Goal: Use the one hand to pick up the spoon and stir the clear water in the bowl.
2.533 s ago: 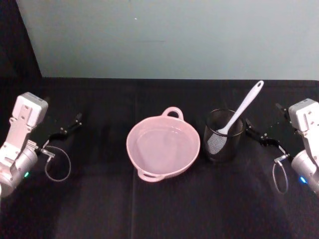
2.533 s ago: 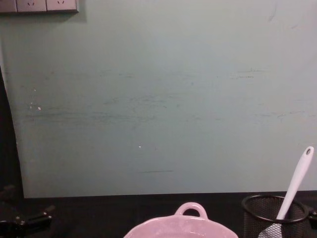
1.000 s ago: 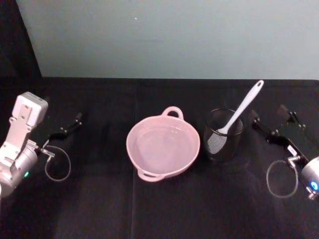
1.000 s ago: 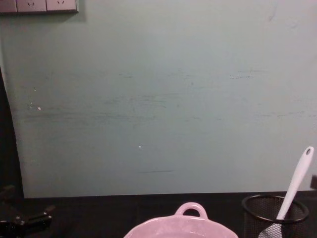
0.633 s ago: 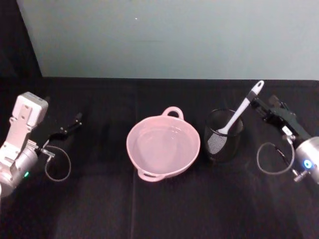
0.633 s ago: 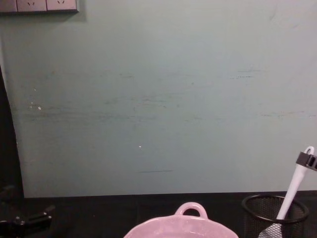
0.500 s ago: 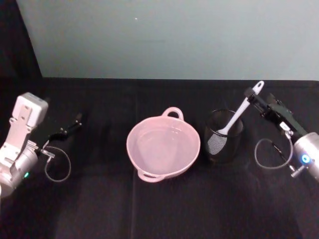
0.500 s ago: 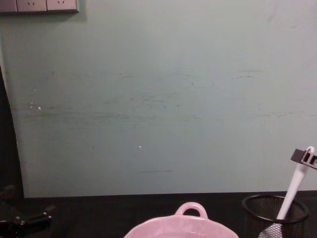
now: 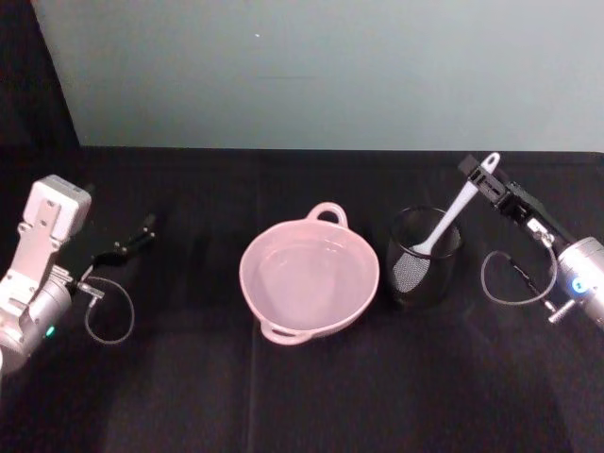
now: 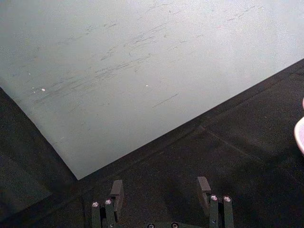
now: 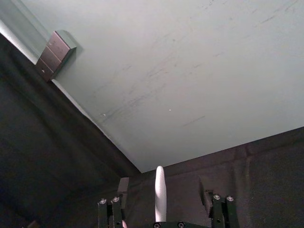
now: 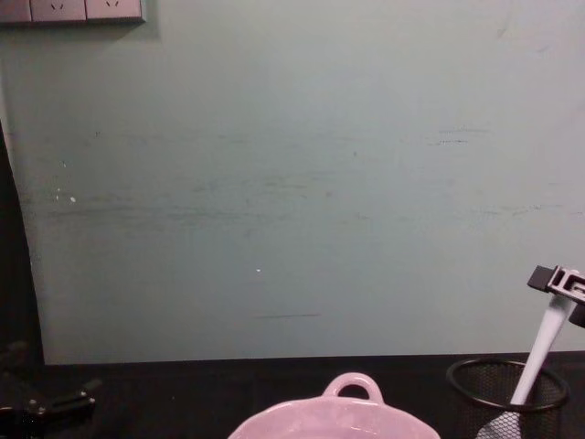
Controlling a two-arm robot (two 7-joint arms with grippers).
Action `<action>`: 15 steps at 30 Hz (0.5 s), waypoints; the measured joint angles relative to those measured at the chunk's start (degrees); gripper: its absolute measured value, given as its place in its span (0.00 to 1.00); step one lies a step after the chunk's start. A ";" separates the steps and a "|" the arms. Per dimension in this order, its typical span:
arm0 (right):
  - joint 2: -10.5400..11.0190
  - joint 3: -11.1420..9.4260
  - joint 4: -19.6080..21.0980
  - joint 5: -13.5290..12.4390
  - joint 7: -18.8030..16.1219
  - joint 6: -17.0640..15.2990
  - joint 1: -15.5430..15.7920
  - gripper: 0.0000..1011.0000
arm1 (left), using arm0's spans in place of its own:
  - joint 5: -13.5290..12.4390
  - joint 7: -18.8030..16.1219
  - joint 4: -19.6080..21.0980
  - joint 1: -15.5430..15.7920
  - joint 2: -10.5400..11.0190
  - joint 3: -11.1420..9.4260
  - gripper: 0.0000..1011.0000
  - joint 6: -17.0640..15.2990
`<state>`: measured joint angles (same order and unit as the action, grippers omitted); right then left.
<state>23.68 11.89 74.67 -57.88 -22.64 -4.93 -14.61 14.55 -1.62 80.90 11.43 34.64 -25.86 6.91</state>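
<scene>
The white spoon point(image 9: 453, 212) stands tilted in a black mesh cup point(image 9: 424, 269), its handle end up and to the right. My right gripper point(image 9: 481, 173) is at that handle end. In the right wrist view the spoon point(image 11: 160, 192) rises between the two spread fingers point(image 11: 122, 186), which do not touch it, so the right gripper point(image 11: 164, 187) is open. The chest view has the right gripper point(image 12: 558, 280) over the spoon point(image 12: 544, 347). The pink bowl point(image 9: 253, 283) left of the cup holds clear water point(image 9: 311, 274) with faint glints. My left gripper point(image 9: 132, 241) is parked open at the far left.
The black table runs back to a pale green wall. A grey cable loop point(image 9: 514, 278) hangs from the right wrist beside the mesh cup. Another cable loop point(image 9: 109, 311) lies by the left arm. The bowl's rim point(image 10: 300, 135) shows in the left wrist view.
My right gripper has risen from the table at the right and swung in to the spoon's handle end, where its fingers now straddle the handle. The left arm, bowl and cup have not moved.
</scene>
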 joint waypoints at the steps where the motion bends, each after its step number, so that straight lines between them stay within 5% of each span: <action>1: 0.03 0.07 -0.11 -0.19 -0.11 0.00 -0.06 0.91 | 0.00 0.00 0.00 0.00 0.00 0.00 1.00 0.00; 15: 1.29 1.19 0.25 -2.61 -0.60 0.80 0.12 0.51 | 0.00 0.00 0.00 0.00 0.00 0.00 1.00 0.00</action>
<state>24.97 13.08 74.92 -60.49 -23.24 -4.13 -14.49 14.55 -1.62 80.90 11.43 34.64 -25.86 6.91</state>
